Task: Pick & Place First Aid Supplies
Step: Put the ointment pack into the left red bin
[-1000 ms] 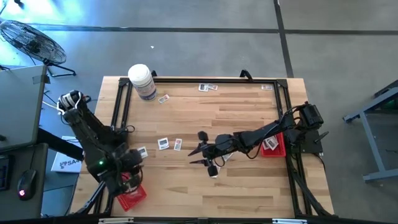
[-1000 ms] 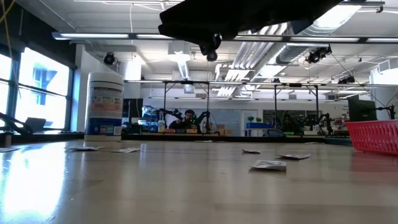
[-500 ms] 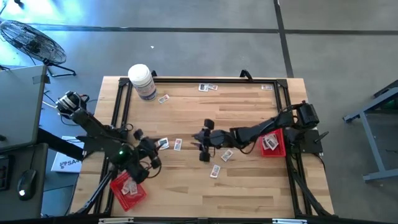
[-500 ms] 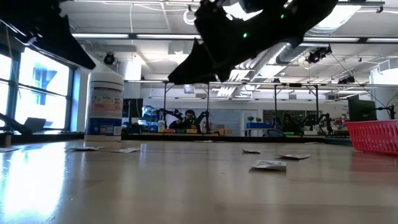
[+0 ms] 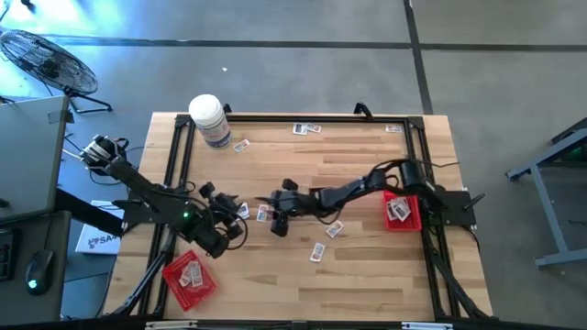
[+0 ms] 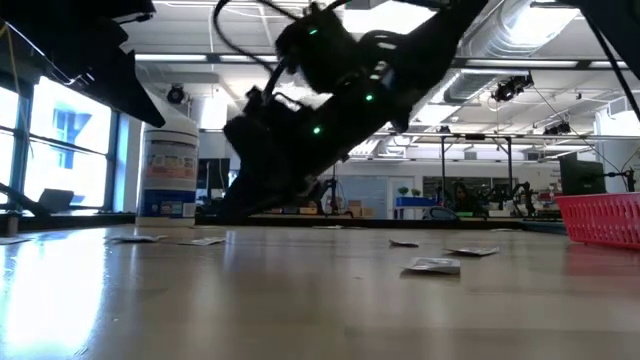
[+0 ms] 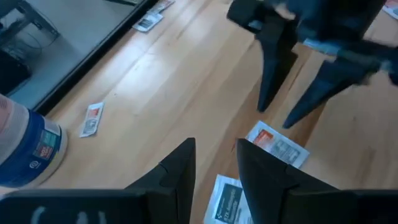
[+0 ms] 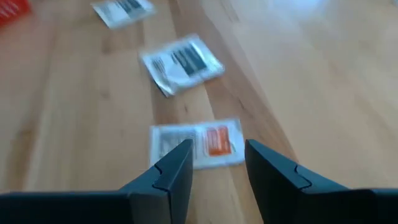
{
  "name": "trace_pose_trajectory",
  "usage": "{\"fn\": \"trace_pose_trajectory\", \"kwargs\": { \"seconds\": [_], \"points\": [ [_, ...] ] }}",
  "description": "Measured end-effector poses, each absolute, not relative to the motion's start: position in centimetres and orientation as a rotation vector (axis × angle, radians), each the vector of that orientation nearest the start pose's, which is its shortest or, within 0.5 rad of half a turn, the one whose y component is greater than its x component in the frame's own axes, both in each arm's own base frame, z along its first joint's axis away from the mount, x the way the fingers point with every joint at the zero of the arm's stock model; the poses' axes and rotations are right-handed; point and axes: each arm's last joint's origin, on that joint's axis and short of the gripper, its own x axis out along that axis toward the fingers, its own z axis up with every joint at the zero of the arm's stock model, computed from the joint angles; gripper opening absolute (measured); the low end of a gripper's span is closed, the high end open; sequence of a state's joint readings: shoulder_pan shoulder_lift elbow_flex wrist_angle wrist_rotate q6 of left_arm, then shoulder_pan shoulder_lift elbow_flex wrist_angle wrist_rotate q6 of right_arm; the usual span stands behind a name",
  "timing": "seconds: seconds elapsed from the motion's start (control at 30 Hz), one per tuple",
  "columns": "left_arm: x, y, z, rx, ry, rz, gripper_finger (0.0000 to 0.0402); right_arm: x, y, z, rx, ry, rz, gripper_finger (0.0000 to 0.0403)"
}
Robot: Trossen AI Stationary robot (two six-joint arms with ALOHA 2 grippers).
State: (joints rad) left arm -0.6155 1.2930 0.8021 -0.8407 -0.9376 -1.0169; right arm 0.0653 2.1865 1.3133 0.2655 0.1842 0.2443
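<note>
Small flat first aid packets lie scattered on the wooden table. A red-print packet (image 8: 196, 144) (image 5: 262, 213) and a dark-print packet (image 7: 227, 199) (image 5: 243, 210) lie side by side left of centre. My right gripper (image 8: 217, 163) (image 5: 273, 214) is open and slants down, with its fingertips (image 7: 264, 109) just above the red-print packet. My left gripper (image 7: 214, 158) (image 5: 235, 213) is open and comes from the table's left, with the dark-print packet ahead between its fingers. Neither gripper holds anything.
A white jar (image 5: 209, 119) stands at the far left. One red tray (image 5: 188, 275) with packets sits at the near left, another (image 5: 402, 209) at the right. More packets lie near the centre (image 5: 334, 229) (image 5: 316, 252) and along the far edge (image 5: 307, 128) (image 5: 241, 145).
My right gripper has gone toward the table's left edge and down, tipping over toward the red-print packet. My left gripper has swung away from the near-left red tray toward the table's middle, up to the dark-print packet. No packet has moved.
</note>
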Motion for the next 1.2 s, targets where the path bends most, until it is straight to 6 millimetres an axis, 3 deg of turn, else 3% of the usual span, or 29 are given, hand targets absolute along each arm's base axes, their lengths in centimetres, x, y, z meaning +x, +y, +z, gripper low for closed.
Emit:
{"fn": "trace_pose_trajectory", "kwargs": {
  "seconds": [0.27, 0.43, 0.6, 1.07, 1.2],
  "points": [
    [18.6, -10.5, 21.1, -0.03, 0.722, 0.644, 0.0115, 47.3, 0.9, 9.8, 0.275, 0.64, -0.166, 0.0139],
    [18.6, -10.5, 21.1, -0.029, 0.718, 0.646, 0.0115, 47.5, 0.7, 8.8, 0.25, 0.654, -0.177, 0.0139],
    [18.6, -10.5, 21.1, -0.029, 0.715, 0.647, 0.0115, 47.4, 1.4, 8.5, 0.118, 0.672, -0.144, 0.0134],
    [18.8, -10.5, 21.2, -0.033, 0.681, 0.661, 0.0115, 47.2, 1.6, 8.2, 0.103, 0.675, -0.181, 0.0037],
    [18.9, -10.6, 20.8, -0.059, 0.659, 0.653, 0.0115, 47.2, 1.7, 9.0, 0.098, 0.664, -0.181, 0.0021]
  ]
}}
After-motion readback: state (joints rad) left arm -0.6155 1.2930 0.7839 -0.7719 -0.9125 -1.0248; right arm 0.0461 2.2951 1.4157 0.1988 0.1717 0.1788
